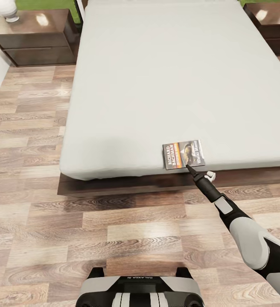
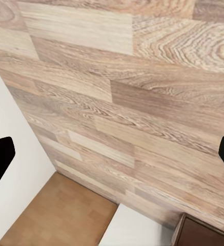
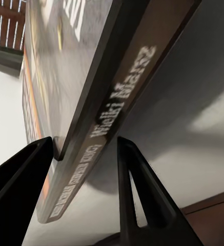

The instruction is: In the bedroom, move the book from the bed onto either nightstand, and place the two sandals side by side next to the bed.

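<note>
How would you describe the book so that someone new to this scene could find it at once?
Start from the large bed with its pale mattress in the head view, then go to the mattress's near edge, towards the right. There the small book is held tilted just off the mattress, the right gripper at its edge. Its dark photo cover with an orange band and white lettering stands out against the plain mattress.

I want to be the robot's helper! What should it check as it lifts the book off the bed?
1. Book is raised just off the mattress near the bed's foot edge: ok.
2. Right gripper is at the book's near edge: ok.
3. Spine sits between the two fingers: ok.
4. Fingers squeezed tight on the book: ok; one is on each cover.
5. A nightstand is in sight beside the bed, with a free patch of top beside a white thing: ok.
6. Left gripper out of the way, open over the floor: ok.
</note>
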{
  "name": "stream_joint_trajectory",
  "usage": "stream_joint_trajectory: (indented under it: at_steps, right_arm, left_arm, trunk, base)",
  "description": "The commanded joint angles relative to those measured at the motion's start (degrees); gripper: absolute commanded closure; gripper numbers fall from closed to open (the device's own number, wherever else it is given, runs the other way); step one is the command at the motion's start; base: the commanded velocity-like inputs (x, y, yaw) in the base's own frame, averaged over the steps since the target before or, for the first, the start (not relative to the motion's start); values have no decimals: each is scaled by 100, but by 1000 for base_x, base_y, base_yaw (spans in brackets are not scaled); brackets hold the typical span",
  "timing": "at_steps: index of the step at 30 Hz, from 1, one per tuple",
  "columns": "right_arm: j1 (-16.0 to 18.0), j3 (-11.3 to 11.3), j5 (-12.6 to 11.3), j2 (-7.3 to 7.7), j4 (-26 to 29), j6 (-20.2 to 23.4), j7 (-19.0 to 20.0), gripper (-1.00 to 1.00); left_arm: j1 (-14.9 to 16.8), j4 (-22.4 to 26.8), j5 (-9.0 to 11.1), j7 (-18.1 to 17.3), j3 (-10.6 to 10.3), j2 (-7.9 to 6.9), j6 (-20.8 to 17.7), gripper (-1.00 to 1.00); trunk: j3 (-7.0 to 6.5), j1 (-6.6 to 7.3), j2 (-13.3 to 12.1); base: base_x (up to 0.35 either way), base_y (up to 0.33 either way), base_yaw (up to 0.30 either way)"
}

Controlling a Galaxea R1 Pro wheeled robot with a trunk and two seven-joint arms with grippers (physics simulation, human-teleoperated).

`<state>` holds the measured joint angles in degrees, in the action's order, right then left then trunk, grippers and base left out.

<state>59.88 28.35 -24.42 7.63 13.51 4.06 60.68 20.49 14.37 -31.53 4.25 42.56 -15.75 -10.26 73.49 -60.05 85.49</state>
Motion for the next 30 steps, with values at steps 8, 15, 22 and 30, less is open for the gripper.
stream_joint_trajectory:
  at_steps: [8, 15, 22, 30]
  right_arm:
    - [1, -15, -45, -1, -6, 42, 14, 100]
    - [3, -27, -45, -6, -6, 31, 14, 100]
    - [5, -52, -45, -7, -6, 26, 14, 100]
    - [1, -58, -45, -14, -6, 25, 14, 100]
  left_arm:
    - [0, 4, -21, 0, 16, 2, -20, -100]
    - [1, 4, -22, -1, 16, 2, -20, -100]
    - [2, 4, -24, -3, 16, 2, -20, -100]
    - [1, 4, -24, -1, 16, 2, -20, -100]
  trunk:
    - [-142, 176, -321]
    - [-268, 330, -602]
    - [-394, 484, -882]
    - [-537, 659, -1203]
  base:
    - [0, 0, 0]
    - [0, 0, 0]
    - [0, 0, 0]
    - [0, 0, 0]
